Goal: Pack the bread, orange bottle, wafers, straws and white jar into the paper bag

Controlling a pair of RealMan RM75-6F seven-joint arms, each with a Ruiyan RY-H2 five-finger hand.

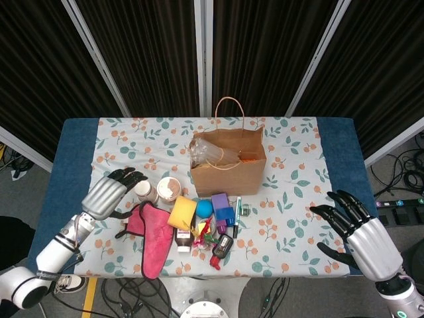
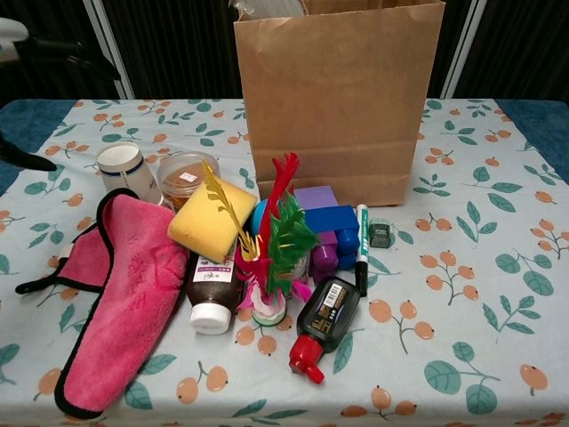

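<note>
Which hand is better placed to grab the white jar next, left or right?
Left. The left hand hovers open right beside the white jar, while the right hand sits at the table's far right edge.

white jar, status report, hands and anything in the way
Left hand open, beside the white jar, not gripping. Right hand open at table edge. Round tan-lidded tub and pink cloth crowd the jar.
</note>
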